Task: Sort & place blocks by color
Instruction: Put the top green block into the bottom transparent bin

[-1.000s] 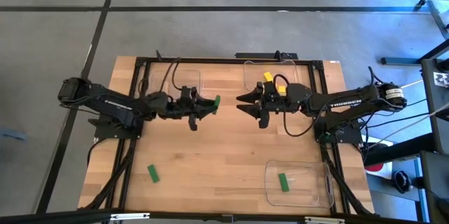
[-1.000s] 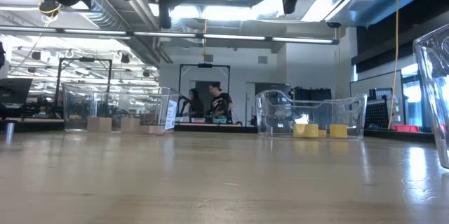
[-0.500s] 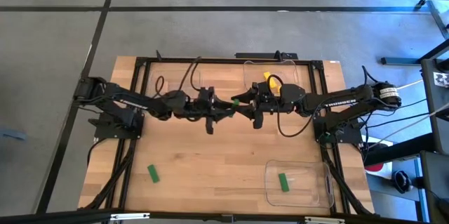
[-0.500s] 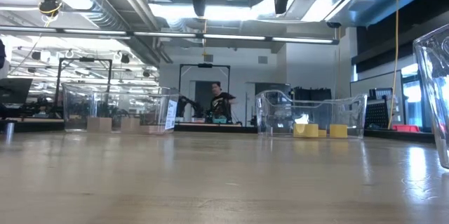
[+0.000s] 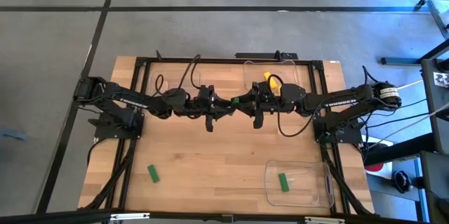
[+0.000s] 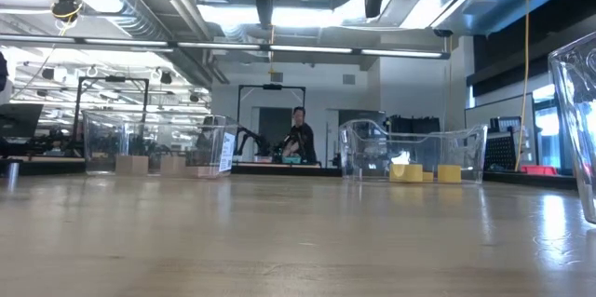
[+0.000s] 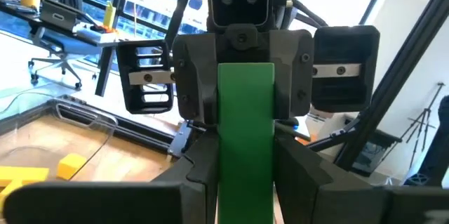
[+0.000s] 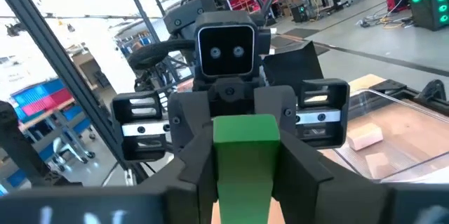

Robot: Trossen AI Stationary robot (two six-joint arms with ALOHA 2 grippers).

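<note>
Since a second ago, both arms have been brought together mid-table, above the surface. Green block (image 5: 236,101) is clamped end to end between left gripper (image 5: 226,104) and right gripper (image 5: 243,102), both fingers sets closed on it, tips nearly touching.

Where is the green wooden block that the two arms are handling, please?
In the high view the green wooden block is held above the table's middle, between the left tool and the right tool, both gripping it.
</note>
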